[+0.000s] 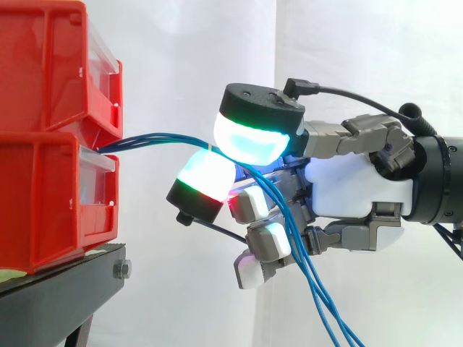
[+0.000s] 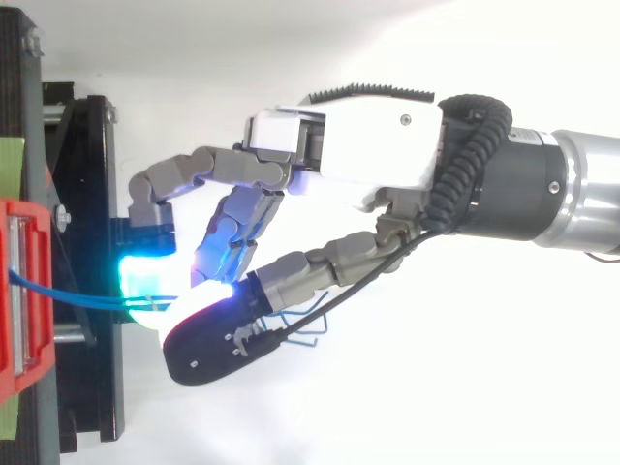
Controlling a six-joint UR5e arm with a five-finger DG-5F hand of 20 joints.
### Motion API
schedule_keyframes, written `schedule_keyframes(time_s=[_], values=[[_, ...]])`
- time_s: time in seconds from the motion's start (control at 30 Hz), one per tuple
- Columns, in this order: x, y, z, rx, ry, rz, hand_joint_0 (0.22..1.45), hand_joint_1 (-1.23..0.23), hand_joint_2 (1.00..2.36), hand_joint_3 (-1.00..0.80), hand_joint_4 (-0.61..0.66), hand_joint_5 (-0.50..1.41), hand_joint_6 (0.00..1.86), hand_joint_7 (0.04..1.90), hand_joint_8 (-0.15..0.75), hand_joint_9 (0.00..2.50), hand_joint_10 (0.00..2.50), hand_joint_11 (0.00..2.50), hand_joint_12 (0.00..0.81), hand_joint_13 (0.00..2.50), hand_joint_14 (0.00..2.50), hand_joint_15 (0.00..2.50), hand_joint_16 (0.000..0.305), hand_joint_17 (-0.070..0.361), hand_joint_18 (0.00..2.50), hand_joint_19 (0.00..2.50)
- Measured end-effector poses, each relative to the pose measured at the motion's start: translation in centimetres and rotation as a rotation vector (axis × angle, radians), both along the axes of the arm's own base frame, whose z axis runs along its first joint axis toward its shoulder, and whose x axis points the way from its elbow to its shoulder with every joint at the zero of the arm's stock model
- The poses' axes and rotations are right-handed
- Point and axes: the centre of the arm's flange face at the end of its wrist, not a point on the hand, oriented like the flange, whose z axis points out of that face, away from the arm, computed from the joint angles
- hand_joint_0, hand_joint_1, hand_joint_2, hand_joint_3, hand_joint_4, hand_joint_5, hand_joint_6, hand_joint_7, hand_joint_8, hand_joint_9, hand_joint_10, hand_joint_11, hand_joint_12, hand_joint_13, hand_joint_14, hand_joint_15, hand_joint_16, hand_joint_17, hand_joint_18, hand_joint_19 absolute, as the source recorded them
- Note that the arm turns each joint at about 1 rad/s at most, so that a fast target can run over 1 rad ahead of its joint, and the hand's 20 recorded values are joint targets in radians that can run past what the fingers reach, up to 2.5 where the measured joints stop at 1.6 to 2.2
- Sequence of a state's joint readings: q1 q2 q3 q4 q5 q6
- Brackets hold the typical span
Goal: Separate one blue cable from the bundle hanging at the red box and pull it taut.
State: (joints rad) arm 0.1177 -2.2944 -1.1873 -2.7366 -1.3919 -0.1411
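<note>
My hand [image 1: 354, 191] | fingers curled, pads [image 1: 249, 141] pinching blue cables [image 1: 155, 136] | cables stretch to bins [image 1: 43, 173], rest hang below.

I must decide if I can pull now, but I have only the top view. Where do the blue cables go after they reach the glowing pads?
Observer: In the side view the blue cables are pinched between glowing pads of the hand, then hang down across its lower fingers.
Operator: Is it one cable or more?
Observer: More: several blue strands hang below the hand.
Operator: From which bin do they come?
Observer: From where the upper red bin meets the lower red bin; the two are stacked on a black stand.
</note>
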Motion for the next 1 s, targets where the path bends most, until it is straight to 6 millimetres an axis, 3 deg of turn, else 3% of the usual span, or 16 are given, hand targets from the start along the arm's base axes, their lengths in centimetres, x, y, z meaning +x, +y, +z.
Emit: schedule_keyframes(time_s=[0.1, 0.47, 0.63, 0.83, 1.0], values=[[0.00, 0.01, 0.00, 0.000, 0.000, 0.000, 0.84, -0.87, 1.00, -0.50, 0.15, -0.16, 0.68, 1.16, 0.324, 1.06, 0.02, 0.83, 0.414, 1.08, 0.02, 0.69, 0.045, 0.100, 0.90, 0.59], [0.01, 0.13, -0.02, 0.001, 0.000, 0.001, 0.72, -0.91, 1.00, -0.50, 0.16, -0.17, 0.75, 1.09, 0.327, 1.06, 0.02, 0.84, 0.414, 1.08, 0.02, 0.68, 0.044, 0.099, 0.95, 0.53], [0.02, 0.14, -0.03, 0.001, 0.000, 0.001, 0.60, -0.79, 1.00, -0.50, 0.17, -0.17, 0.74, 1.09, 0.341, 1.07, 0.02, 0.82, 0.418, 1.08, 0.02, 0.68, 0.045, 0.101, 0.94, 0.57], [0.02, 0.14, -0.03, 0.001, 0.000, 0.001, 0.65, -0.66, 1.00, -0.50, 0.17, -0.16, 0.72, 1.11, 0.340, 1.07, 0.02, 0.83, 0.428, 1.09, 0.02, 0.68, 0.045, 0.102, 0.94, 0.58], [0.02, 0.14, -0.03, 0.001, 0.000, 0.001, 0.66, -0.75, 1.01, -0.33, 0.14, -0.17, 0.74, 1.12, 0.348, 1.05, 0.02, 0.82, 0.432, 1.08, 0.02, 0.67, 0.046, 0.104, 0.94, 0.59]])
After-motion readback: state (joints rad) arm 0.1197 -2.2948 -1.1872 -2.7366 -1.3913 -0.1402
